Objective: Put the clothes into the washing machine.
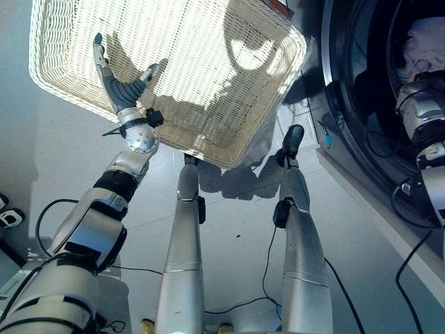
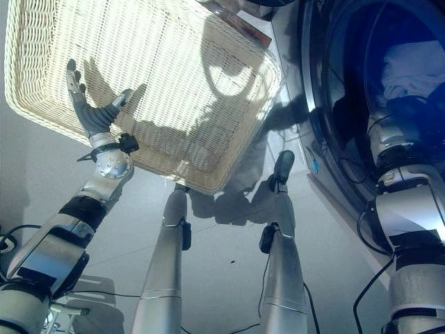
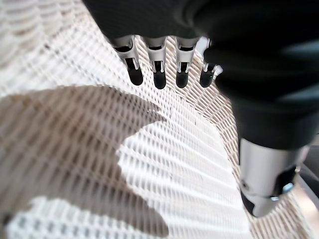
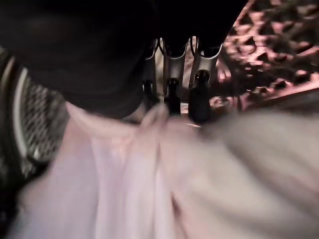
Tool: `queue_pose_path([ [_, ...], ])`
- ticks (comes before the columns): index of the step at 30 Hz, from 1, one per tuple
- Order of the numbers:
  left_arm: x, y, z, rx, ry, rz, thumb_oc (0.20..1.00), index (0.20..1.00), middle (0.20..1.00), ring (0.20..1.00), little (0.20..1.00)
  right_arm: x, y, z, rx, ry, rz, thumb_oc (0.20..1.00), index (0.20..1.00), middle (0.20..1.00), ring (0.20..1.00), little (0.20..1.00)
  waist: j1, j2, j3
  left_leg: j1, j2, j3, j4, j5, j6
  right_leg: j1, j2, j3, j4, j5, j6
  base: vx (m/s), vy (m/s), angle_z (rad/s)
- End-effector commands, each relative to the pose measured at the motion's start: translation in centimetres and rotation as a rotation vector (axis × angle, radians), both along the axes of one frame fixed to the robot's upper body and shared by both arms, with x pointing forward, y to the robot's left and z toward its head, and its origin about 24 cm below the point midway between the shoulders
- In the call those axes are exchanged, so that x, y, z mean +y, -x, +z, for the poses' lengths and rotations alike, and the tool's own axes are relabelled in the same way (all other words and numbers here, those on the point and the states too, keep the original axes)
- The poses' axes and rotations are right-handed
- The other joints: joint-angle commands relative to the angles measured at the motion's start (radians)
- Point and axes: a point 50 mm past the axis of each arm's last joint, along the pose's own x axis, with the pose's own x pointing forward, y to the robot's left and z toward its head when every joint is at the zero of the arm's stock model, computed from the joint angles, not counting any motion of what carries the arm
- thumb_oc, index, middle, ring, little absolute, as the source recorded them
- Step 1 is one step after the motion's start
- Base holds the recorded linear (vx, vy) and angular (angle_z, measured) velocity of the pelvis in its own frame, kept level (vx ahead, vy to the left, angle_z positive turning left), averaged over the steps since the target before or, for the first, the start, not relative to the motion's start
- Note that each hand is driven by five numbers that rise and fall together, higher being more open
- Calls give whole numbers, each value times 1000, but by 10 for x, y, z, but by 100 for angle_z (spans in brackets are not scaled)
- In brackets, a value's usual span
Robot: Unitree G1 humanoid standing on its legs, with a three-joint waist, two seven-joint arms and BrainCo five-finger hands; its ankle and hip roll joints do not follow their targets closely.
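Clothes [image 2: 410,66] inside washing machine [image 2: 327,139].

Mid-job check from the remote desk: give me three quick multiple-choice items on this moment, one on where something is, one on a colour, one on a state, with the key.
1. Where is the right hand?
A. Over the basket
B. Inside the washing machine drum, at the clothes
C. Resting on the floor

2. What colour is the wicker basket?
A. Cream white
B. Dark brown
C. Red

3. How does the left hand stand?
A. Curled round the basket's rim
B. Pinching a cloth
C. Open, fingers straight, above the basket's woven bottom

Key: 1 B, the right arm reaches into the washing machine and its wrist view shows the fingertips at the pale clothes. 2 A, the weave is pale cream in both eye views. 3 C, the fingers are spread and hold nothing.
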Motion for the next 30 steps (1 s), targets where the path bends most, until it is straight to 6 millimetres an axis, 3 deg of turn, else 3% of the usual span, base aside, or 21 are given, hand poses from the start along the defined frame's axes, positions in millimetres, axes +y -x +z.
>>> queue_pose_path([
  [1,19,8,18,-69,40,39,1000,1000,1000,1000,1000,-49,50,45,-122,74,-148,1000,1000,1000,1000,1000,-62,28,1,71,-7,-34,-47,-41,51,53,20,-32,101,-85,97,0,0,0],
  [6,20,5,25,-65,39,31,1000,1000,1000,1000,1000,-49,41,36,-24,97,-85,1000,1000,1000,1000,1000,-58,41,1,80,-16,-38,-54,-39,53,55,16,-24,97,-86,95,0,0,0],
  [10,17,2,24,-55,41,18,1000,1000,1000,1000,1000,-31,25,34,179,258,-91,1000,1000,1000,1000,1000,-49,54,1,93,-20,-36,-60,-45,55,64,14,-21,94,-95,94,0,0,0],
  [15,15,1,31,-67,42,-3,1000,1000,1000,1000,1000,-4,13,51,400,544,-180,1000,1000,1000,1000,1000,-44,63,1,74,-23,-33,-65,-31,53,53,5,-26,89,-92,95,0,0,0],
  [23,14,2,30,-79,40,-11,1000,1000,1000,1000,1000,24,3,49,336,757,-164,1000,1000,1000,1000,1000,-48,64,1,68,-22,-26,-66,-30,51,49,6,-26,93,-101,98,0,0,0],
  [28,7,2,23,-77,26,-6,1000,1000,1000,1000,1000,49,-8,30,295,916,-50,1000,1000,1000,1000,1000,-59,60,1,74,-22,-19,-61,-44,50,50,10,-21,98,-114,98,0,0,0],
  [30,3,2,16,-68,35,-7,1000,1000,1000,1000,1000,69,-14,17,291,996,32,1000,1000,1000,1000,1000,-67,60,1,74,-22,-19,-60,-46,50,46,11,-14,101,-115,97,-1,19,-1],
])
